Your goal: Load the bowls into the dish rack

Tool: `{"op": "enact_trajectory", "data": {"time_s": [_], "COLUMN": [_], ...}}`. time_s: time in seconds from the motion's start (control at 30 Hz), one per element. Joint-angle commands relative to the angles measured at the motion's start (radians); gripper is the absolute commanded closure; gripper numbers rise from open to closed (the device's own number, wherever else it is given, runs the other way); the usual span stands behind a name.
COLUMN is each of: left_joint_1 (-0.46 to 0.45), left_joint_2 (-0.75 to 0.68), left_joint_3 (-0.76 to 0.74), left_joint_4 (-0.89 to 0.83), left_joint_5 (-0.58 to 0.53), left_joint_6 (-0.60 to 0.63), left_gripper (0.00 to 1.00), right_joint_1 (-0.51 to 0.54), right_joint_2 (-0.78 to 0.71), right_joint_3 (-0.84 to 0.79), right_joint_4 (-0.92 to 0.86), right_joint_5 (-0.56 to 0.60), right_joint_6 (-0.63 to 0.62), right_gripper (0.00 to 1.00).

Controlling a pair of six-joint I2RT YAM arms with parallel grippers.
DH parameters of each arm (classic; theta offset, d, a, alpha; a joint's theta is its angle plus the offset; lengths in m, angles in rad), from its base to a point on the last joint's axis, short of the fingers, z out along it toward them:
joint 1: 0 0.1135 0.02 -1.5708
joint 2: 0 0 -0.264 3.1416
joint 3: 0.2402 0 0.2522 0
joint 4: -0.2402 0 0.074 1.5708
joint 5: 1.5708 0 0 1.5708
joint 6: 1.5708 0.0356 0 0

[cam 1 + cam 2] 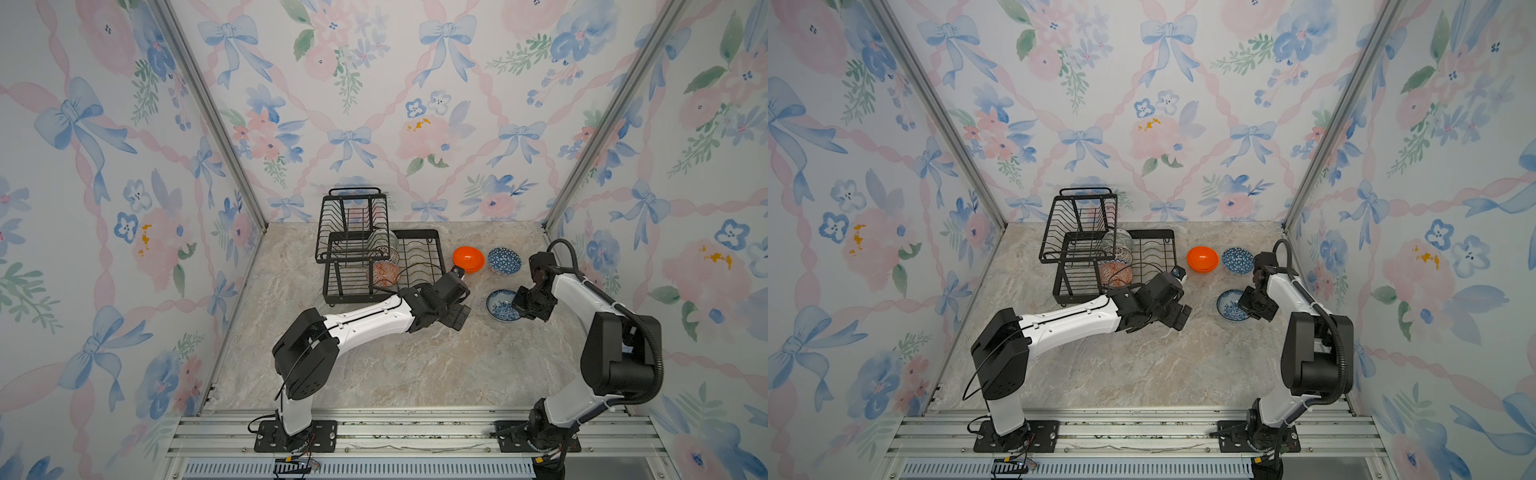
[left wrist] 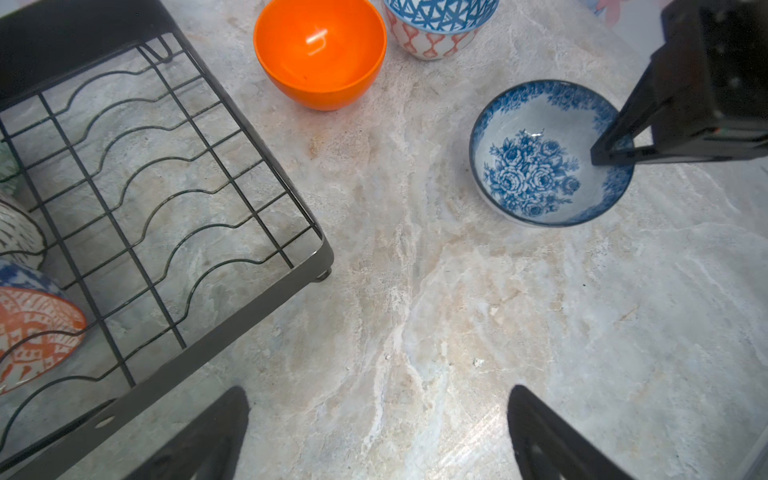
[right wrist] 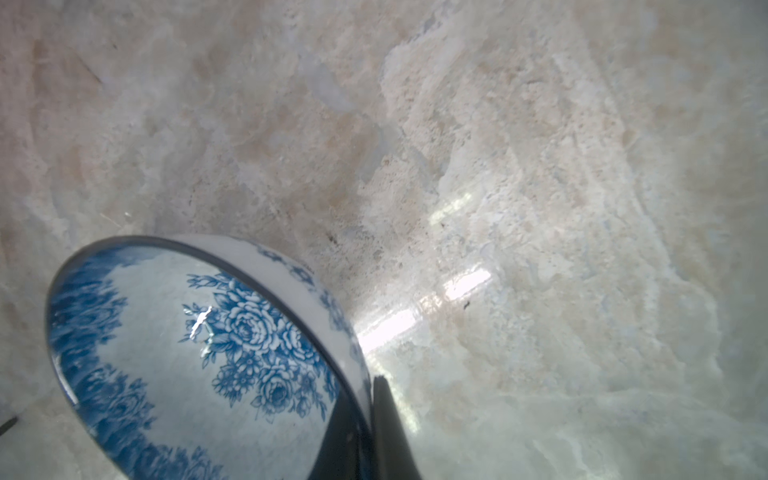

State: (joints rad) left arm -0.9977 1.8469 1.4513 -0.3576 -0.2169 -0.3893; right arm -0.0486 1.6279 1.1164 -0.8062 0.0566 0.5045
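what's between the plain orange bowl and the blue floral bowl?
Nothing. Only bare marble counter separates the orange bowl from the floral bowl. It shows clearest in the left wrist view.

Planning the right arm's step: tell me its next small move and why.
Probably lift the floral bowl straight up: the right gripper is shut on its rim, it seems to rest on the table, and the dish rack has free wavy slots.

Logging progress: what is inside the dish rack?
In the dish rack, lower tray: the orange-and-white bowl, white lattice bowl and grey-green bowl. The upper basket hides part of the grey-green bowl.
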Motion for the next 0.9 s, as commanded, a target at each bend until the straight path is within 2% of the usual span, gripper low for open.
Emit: {"op": "enact_trajectory", "data": {"time_s": [0.0,0.2,0.37,0.47,0.67,0.87], "left_joint_1": [0.006,0.004,0.003,0.007,0.059,0.104], "left_joint_2": [0.008,0.017,0.013,-0.014,-0.075,-0.092], "left_joint_3": [0.016,0.028,0.053,0.071,0.102,0.195], "left_joint_4": [0.006,0.008,0.010,0.009,0.009,0.006], "left_joint_5": [0.031,0.016,0.064,0.057,0.091,0.155], "left_joint_6": [-0.087,-0.158,-0.206,-0.233,-0.309,-0.298], "left_gripper": [0.02,0.02,0.02,0.02,0.02,0.02], "right_joint_1": [0.040,0.081,0.134,0.165,0.201,0.251], "right_joint_2": [-0.055,-0.085,-0.134,-0.175,-0.265,-0.334], "right_joint_3": [0.002,-0.005,0.003,0.013,0.011,0.083], "right_joint_4": [-0.084,-0.072,-0.059,-0.065,-0.063,-0.043], "right_joint_5": [0.043,0.039,0.051,0.074,0.093,0.089], "right_joint_6": [0.005,0.014,0.035,0.043,0.048,0.041], "right_gripper": [1.00,1.00,1.00,1.00,1.00,1.00]}}
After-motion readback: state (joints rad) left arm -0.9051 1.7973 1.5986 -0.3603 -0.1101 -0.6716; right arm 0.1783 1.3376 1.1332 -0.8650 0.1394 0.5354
